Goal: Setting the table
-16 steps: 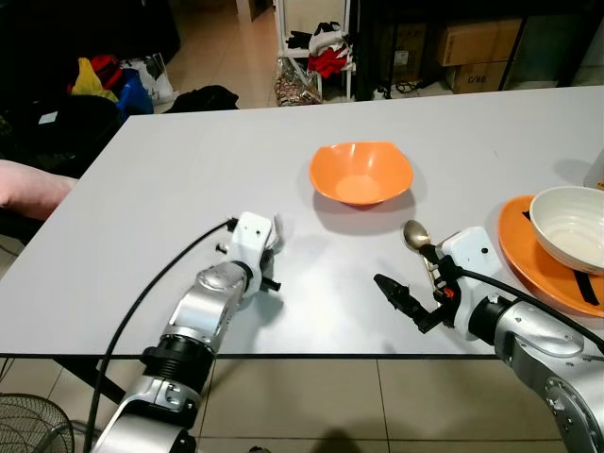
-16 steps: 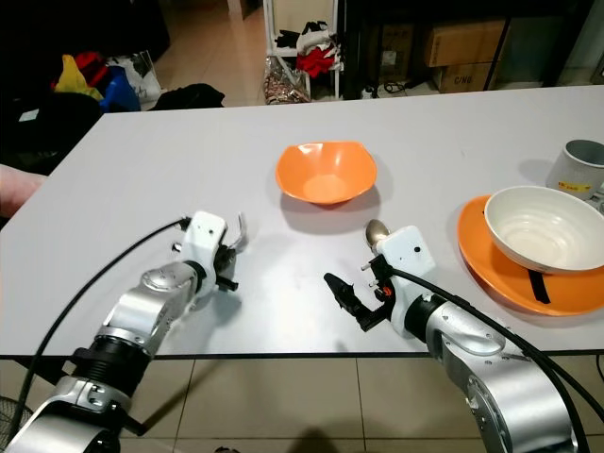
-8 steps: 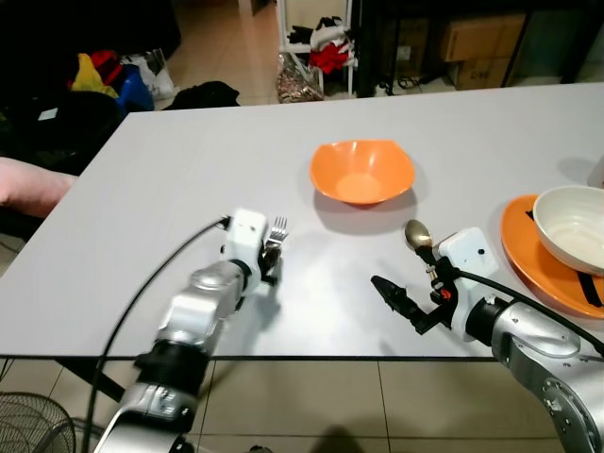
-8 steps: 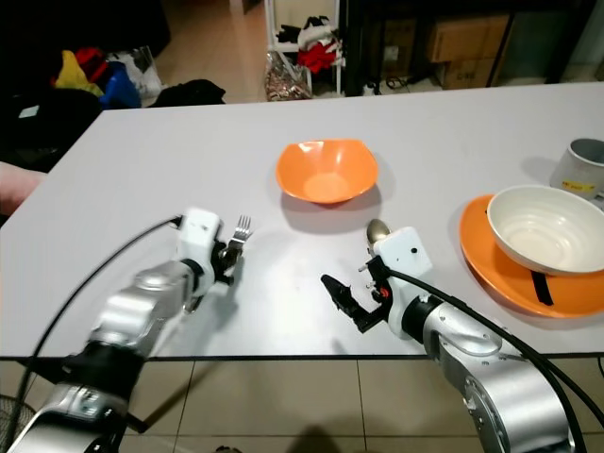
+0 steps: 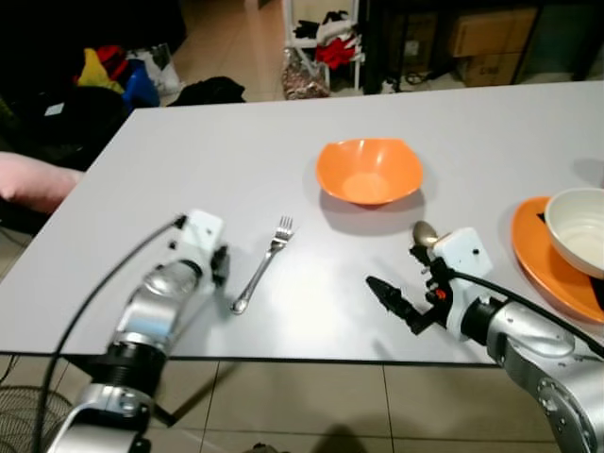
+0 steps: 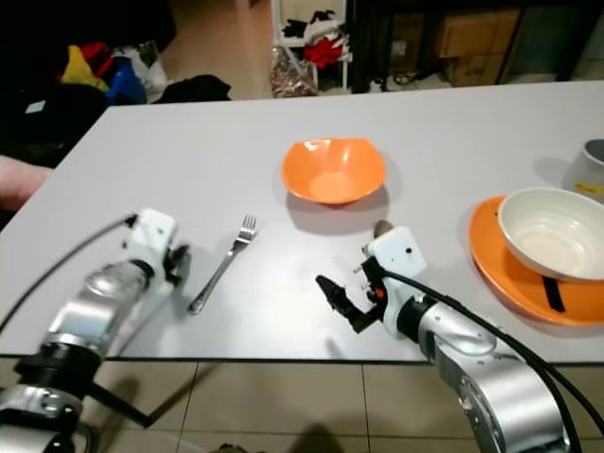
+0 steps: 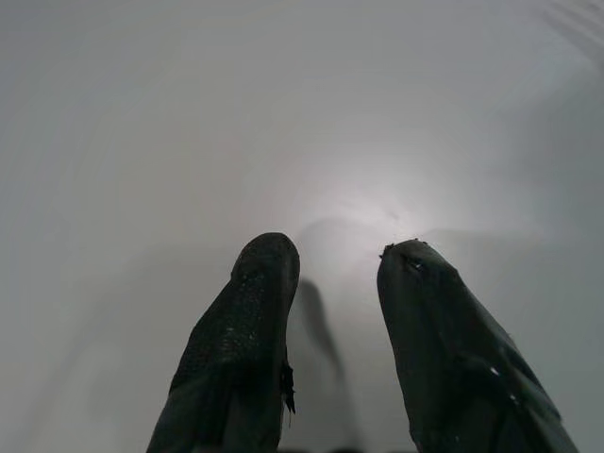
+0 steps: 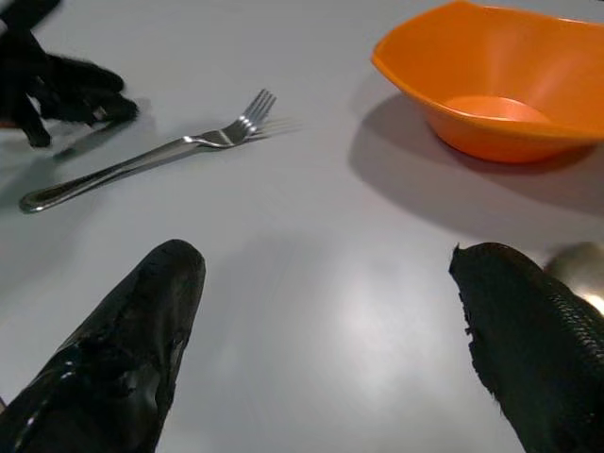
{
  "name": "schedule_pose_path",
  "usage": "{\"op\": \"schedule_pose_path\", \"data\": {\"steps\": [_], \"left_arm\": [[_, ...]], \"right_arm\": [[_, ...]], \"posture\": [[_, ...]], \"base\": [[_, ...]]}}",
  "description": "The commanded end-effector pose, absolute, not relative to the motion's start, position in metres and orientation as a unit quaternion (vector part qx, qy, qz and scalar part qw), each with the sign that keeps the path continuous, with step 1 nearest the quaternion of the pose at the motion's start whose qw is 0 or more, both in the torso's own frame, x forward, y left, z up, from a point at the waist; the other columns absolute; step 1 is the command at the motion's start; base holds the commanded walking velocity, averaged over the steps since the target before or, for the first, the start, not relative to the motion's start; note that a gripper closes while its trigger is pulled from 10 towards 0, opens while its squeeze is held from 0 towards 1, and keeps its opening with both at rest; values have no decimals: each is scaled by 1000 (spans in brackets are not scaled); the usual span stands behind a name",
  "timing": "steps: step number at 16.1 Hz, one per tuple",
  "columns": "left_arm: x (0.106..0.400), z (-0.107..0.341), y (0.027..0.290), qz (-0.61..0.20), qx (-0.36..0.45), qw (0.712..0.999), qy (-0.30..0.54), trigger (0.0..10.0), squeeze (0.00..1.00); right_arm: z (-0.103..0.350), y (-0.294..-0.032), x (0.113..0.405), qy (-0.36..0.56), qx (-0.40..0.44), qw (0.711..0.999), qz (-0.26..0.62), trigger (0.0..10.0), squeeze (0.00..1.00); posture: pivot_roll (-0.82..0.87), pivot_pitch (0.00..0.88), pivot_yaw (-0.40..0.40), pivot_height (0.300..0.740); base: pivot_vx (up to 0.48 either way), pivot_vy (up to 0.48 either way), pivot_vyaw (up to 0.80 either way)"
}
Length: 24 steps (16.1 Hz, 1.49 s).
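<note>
- Pale grey tabletop (image 5: pixel 236 142) is seen in front of a cluttered room, with clothes and bags on the floor behind it.
- 1 fork (image 5: pixel 261 276) is laid flat on the tabletop, tines toward the orange bowl (image 5: pixel 368 171), nothing touching it.
- 1 spoon (image 5: pixel 424 233) is seen just behind the right wrist, below the orange bowl.
- The left gripper (image 7: pixel 326 283) is held just beside the fork's handle end, its jaws parted narrowly with nothing between them.
- The right gripper (image 8: pixel 326 321) is held low over the tabletop, its jaws spread wide and empty.
- 1 white bowl (image 6: pixel 550 232) is set on an orange plate (image 6: pixel 495 269) at the right edge, with a grey cup (image 6: pixel 590 165) behind.
</note>
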<state>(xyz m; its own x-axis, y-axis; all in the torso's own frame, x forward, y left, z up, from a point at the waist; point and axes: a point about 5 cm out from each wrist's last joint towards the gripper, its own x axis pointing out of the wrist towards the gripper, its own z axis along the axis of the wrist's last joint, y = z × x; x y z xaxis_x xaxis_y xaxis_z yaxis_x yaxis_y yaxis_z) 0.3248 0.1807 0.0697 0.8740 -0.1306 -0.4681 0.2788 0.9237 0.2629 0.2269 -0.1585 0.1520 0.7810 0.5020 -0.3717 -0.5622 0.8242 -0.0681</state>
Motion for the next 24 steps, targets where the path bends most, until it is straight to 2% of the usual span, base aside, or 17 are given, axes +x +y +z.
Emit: {"op": "schedule_pose_path", "data": {"steps": [1, 5, 9, 15, 18, 21, 24], "left_arm": [[328, 72, 177, -118, 168, 954, 218, 10000, 0], [324, 59, 162, -188, 202, 933, 230, 10000, 0], [295, 49, 157, -278, 212, 903, 250, 10000, 0], [281, 59, 145, -301, 186, 909, 220, 10000, 0], [275, 61, 133, -330, 182, 899, 225, 10000, 0], [272, 61, 143, -316, 196, 898, 236, 10000, 0], [273, 70, 167, -278, 199, 910, 233, 10000, 0]], "right_arm": [[154, -155, 229, 163, -87, 938, 294, 10000, 0], [154, -154, 228, 162, -90, 937, 297, 10000, 0], [154, -155, 226, 161, -91, 938, 293, 10000, 0], [153, -154, 228, 158, -91, 937, 297, 10000, 0], [154, -153, 230, 157, -94, 936, 302, 10000, 0], [154, -154, 230, 157, -95, 937, 298, 10000, 0], [154, -156, 227, 158, -91, 939, 292, 10000, 0]], "posture": [[-148, 0, 143, 740], [-157, 0, 151, 740], [-162, 0, 163, 740], [-151, 0, 153, 740], [-154, 0, 151, 740], [-164, 0, 159, 740], [-166, 0, 161, 740]], "base": [[0, 0, 0], [0, 0, 0], [0, 0, 0], [0, 0, 0], [0, 0, 0], [0, 0, 0], [0, 0, 0]]}}
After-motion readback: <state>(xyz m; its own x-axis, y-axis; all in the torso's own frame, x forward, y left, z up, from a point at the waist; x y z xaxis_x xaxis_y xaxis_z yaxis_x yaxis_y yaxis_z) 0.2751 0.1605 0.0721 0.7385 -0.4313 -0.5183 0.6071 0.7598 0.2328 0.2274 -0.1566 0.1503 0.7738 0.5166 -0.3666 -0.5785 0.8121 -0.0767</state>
